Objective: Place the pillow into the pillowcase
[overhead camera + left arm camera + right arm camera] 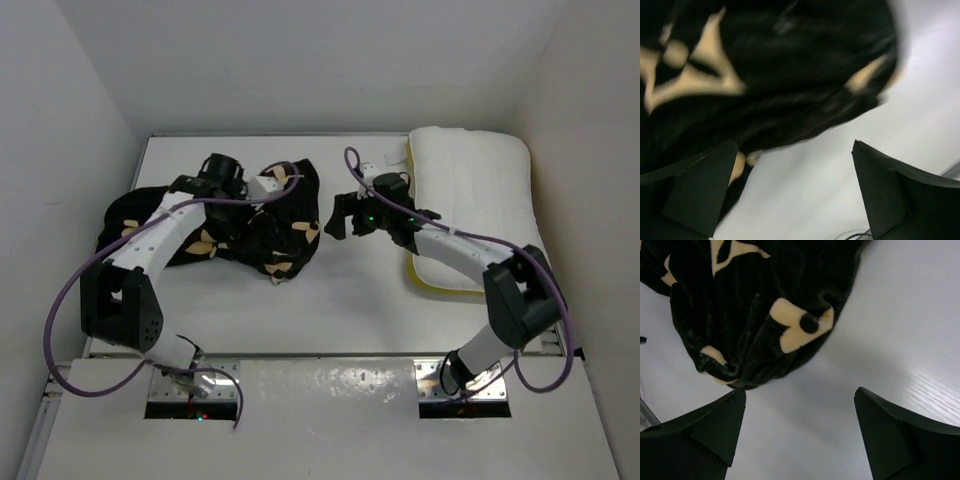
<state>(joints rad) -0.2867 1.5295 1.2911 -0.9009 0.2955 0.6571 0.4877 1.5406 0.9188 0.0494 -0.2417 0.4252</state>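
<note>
fabric fills most of the left wrist view: the pillowcase, black with tan motifs, blurred and very close, lies crumpled on the white table. the left gripper has its jaws wide apart with only bare table between them. the cloth's edge sits just beyond the tips, and a fold runs down beside the finger on the left of that view (whether it touches, i cannot tell).

the right wrist view gives a sharper look at another edge of the same case, a bunched corner with a tan petal and a black dot. the right gripper also stands open, holding nothing, its tips just short of the cloth.

only the top view shows the whole layout. the case is heaped left of centre with the left arm reaching over it. the right gripper is just beside the case's right edge. the pillow, white with yellow piping, lies flat in the far right corner, wholly outside the case. the right arm crosses its near-left part. neither wrist camera sees the pillow.
</note>
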